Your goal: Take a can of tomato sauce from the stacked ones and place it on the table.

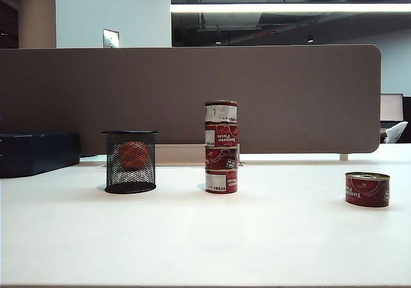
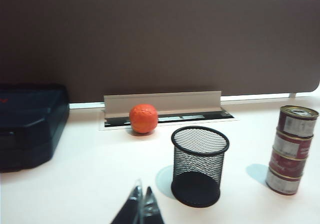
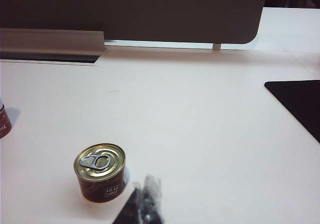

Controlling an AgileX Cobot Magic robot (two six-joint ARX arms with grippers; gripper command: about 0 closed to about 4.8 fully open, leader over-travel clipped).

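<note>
Nearest the exterior camera runs the table [image 1: 205,249], bare along the bottom of the frame. At lower right stands the can of tomato sauce [image 1: 367,189], alone and upright, well apart from the stacked ones [image 1: 221,147], four high at centre. Left of them a black mesh cup [image 1: 130,161] has an orange ball [image 1: 133,154] showing through its mesh. Neither of my grippers shows there. My left gripper [image 2: 141,206] has its fingers together, empty, above the table, well back from the cup. My right gripper [image 3: 145,204] is pressed closed, empty, above the table, drawn back from the can.
</note>
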